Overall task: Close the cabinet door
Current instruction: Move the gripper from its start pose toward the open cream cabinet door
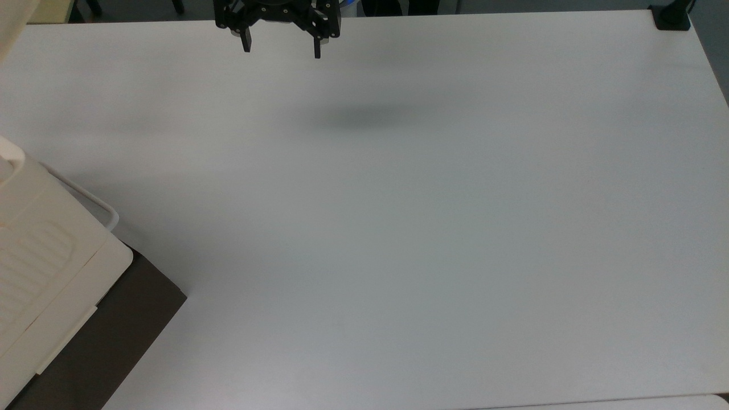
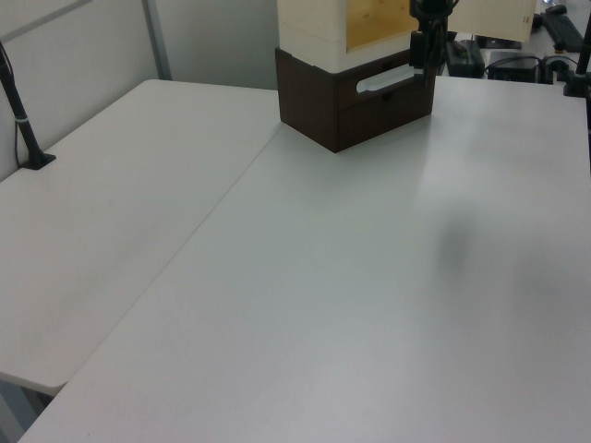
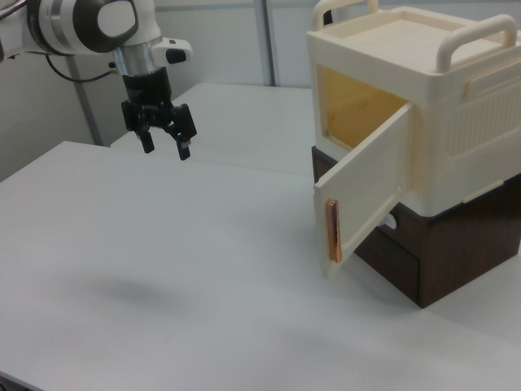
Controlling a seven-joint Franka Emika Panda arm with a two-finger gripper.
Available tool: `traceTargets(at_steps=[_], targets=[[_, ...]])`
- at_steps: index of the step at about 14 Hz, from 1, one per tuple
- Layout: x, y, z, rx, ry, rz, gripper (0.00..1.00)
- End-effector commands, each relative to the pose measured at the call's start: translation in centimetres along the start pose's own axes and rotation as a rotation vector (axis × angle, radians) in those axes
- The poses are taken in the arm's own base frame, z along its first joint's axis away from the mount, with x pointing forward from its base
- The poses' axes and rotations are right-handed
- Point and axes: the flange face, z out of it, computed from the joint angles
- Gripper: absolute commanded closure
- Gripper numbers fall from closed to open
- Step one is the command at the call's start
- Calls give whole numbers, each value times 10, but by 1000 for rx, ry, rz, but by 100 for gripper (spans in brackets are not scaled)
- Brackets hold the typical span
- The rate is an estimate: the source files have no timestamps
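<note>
Well to the right view's right of the tool (image 3: 167,140), across bare worktop (image 3: 163,261): cabinet door (image 3: 370,183), swung open; hanging high, fingers spread, pinching nothing. Door's free edge nearest the tool; hinge side farther.

The arm (image 3: 89,20) has glossy white rounded shells with black bands at the joint and a silver metal collar above the wrist. A small white block juts from the wrist. The pincer (image 3: 166,148) is matte black, angular, with two short, dark, blunt fingers (image 1: 246,41) and small pale screw heads.
</note>
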Motion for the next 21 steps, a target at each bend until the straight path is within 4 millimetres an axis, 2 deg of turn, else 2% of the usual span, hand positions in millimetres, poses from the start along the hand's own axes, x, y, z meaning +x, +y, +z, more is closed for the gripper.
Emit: traceTargets(at_steps=[1, 9, 10, 11, 12, 14, 15, 19, 21], targets=[[-8, 2, -1, 7, -17, 17, 0], [-9, 2, -1, 7, -20, 12, 0], [-9, 2, -2, 7, -19, 8, 7], [-9, 2, -2, 7, -17, -5, 26], [-9, 5, -2, 7, -19, -14, 52], [-10, 8, -4, 8, -15, -11, 86], [-9, 8, -3, 6, -16, -9, 98], [-9, 12, -7, 5, -6, -4, 100], [-10, 23, -19, 4, 17, 13, 100]])
